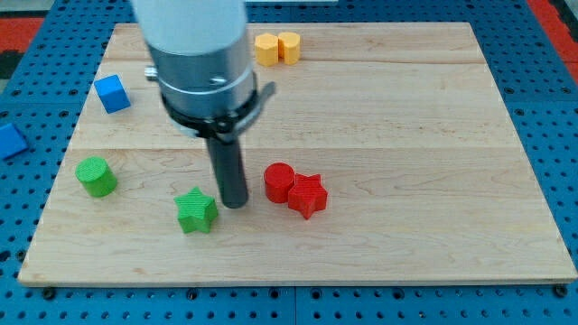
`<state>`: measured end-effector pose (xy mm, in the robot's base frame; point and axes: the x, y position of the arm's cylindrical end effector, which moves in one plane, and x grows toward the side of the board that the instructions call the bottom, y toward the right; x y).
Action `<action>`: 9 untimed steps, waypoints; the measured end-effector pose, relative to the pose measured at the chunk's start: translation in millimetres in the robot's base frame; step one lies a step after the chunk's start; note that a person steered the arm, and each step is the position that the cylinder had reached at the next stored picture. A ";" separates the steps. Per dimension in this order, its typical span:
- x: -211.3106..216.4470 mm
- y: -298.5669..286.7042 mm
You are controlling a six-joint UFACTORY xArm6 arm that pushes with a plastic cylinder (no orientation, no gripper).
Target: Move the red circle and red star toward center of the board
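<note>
The red circle [279, 181] and the red star [308, 195] sit touching each other, the star to the lower right of the circle, a little below and left of the board's middle. My tip [235, 204] rests on the board just left of the red circle, with a small gap, and right of the green star [196, 210]. The rod hangs from the grey arm body [199, 54] at the view's top.
A green cylinder [96, 176] sits at the left. A blue cube [112, 93] sits at the upper left. Two yellow blocks [276, 48] touch at the top edge. Another blue block [9, 141] lies off the wooden board [433, 135] at the far left.
</note>
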<state>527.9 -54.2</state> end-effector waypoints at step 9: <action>-4.2 25.6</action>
<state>523.6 -28.6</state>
